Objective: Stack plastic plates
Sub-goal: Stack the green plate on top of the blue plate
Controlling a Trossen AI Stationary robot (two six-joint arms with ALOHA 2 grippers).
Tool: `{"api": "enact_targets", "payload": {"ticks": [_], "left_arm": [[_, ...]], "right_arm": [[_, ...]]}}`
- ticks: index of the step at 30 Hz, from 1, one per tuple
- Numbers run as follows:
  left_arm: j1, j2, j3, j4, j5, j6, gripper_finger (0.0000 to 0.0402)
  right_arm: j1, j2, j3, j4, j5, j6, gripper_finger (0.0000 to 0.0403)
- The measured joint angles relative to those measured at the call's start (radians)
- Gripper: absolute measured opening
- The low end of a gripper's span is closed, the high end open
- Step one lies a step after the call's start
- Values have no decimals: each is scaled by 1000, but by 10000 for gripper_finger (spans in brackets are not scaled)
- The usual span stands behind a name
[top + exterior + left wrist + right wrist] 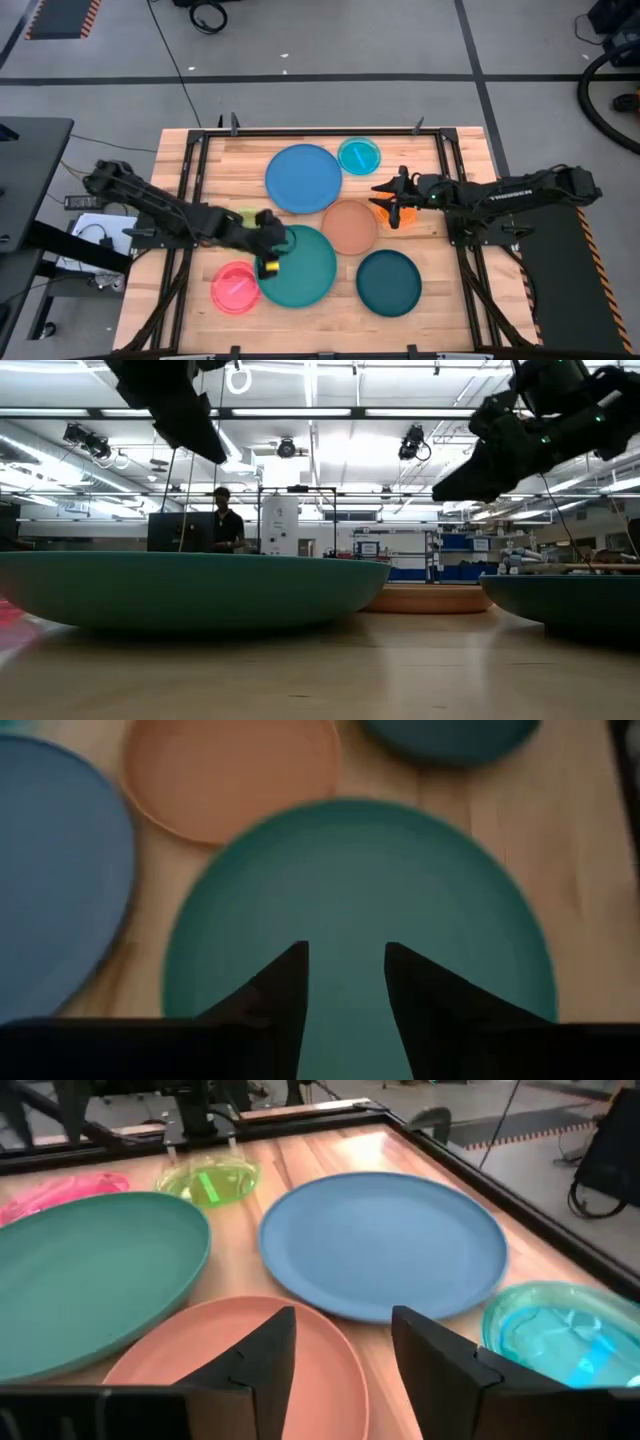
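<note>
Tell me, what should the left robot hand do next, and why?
Probably dip toward the near rim of the large round teal plastic plate. The left gripper hovers open and empty right over it, so lowering to grip the rim looks like the natural next small step.

Overhead, table-level, two wrist views

Plates [303,178] crowd table [455,300]; edges bare.

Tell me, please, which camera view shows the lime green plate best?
The right wrist view: the lime green plate sits unobstructed beyond the teal plate. In the high view only a sliver shows beside the left arm. The low and left wrist views do not show it.
</note>
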Motion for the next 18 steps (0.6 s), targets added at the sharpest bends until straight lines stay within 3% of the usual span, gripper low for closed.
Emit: {"api": "enact_targets", "payload": {"ticks": [5,11,18], "left_arm": [[-43,147,177,-204,22,18,180],[-88,289,379,-426,46,-7,200],[-141,417,498,-440,46,-45,198]], "right_arm": [[45,98,42,4,38,21,197],[137,212,95,32,165,47,211],[189,236,109,115,226,-111,211]]}}
